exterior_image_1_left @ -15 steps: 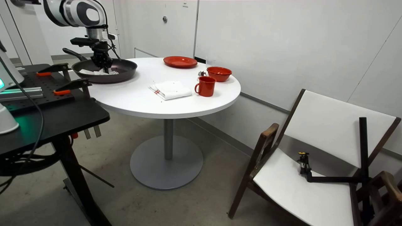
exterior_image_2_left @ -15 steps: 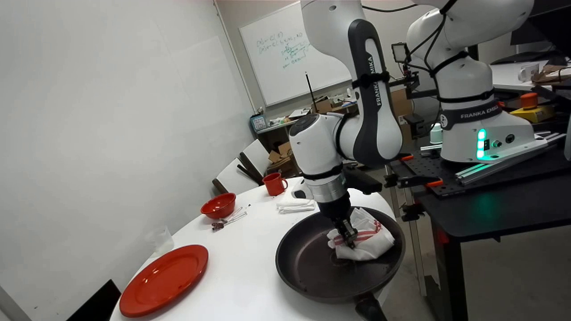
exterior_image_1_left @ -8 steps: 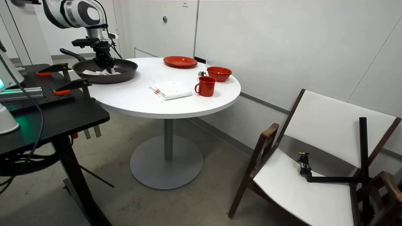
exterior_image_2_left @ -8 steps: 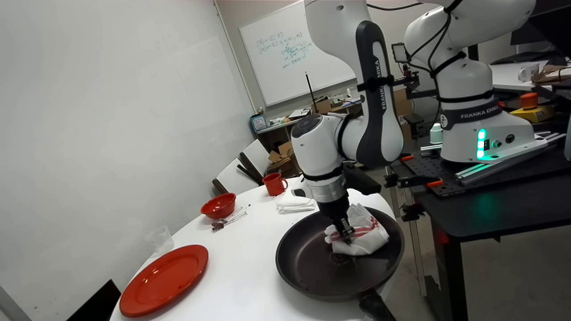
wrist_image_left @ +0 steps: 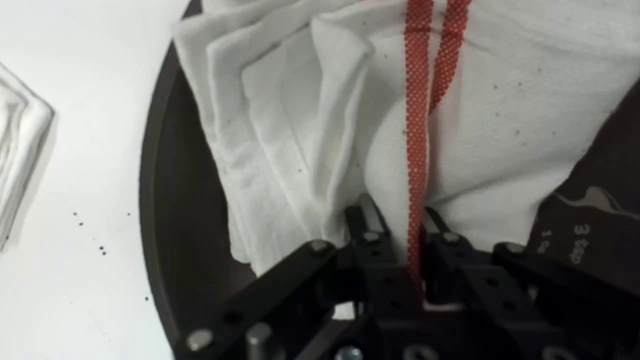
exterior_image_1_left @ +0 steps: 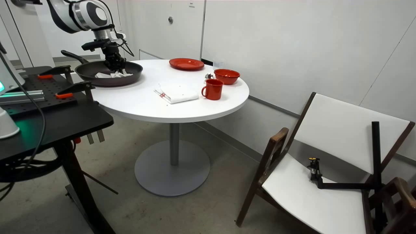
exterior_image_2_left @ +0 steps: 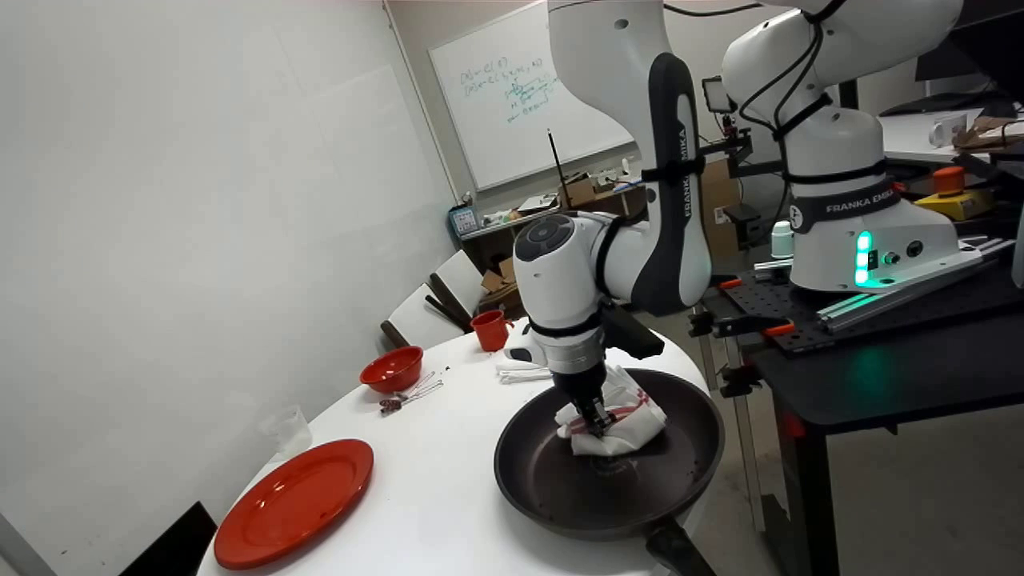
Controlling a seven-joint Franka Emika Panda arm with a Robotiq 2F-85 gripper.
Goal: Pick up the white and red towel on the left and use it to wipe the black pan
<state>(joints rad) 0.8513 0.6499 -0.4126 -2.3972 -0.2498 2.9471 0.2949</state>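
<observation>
- A black pan [exterior_image_2_left: 616, 492] sits on a round white table [exterior_image_1_left: 139, 104], near the table's edge; its long handle [exterior_image_1_left: 74, 56] slants up and outward from the rim.
- The towel [exterior_image_2_left: 628, 432] — white with red stripes — lies bunched inside the pan, around the middle and toward the side away from the handle, its folds loose.
- The claw [wrist_image_left: 402, 222] is down in the pan, clenched on the towel: in the wrist view a striped fold is pinched between its two fingers [wrist_image_left: 371, 245]. Whether the fingertips also touch the pan, I cannot tell.
- The white arm [exterior_image_2_left: 672, 184] reaches down over the pan, its last section tilted.
- Pale print [wrist_image_left: 580, 242] on the pan's floor shows past the towel, too blurred to read surely.
- Dark specks [wrist_image_left: 103, 252] dot the table just outside the pan's rim.
- A folded white cloth [exterior_image_1_left: 178, 94], with small red marks at one end, lies flat between the pan and an upright red mug [exterior_image_1_left: 214, 91].
- A red bowl [exterior_image_1_left: 227, 80] stands well apart from the pan; a wire utensil [exterior_image_2_left: 390, 406] lies near the bowl, on the side toward the pan.
- A red plate [exterior_image_1_left: 186, 64] lies flat on the table — apart from the pan in both exterior views.
- Well away from the pan, off the table, stands a chair [exterior_image_1_left: 325, 208] with a white seat.
</observation>
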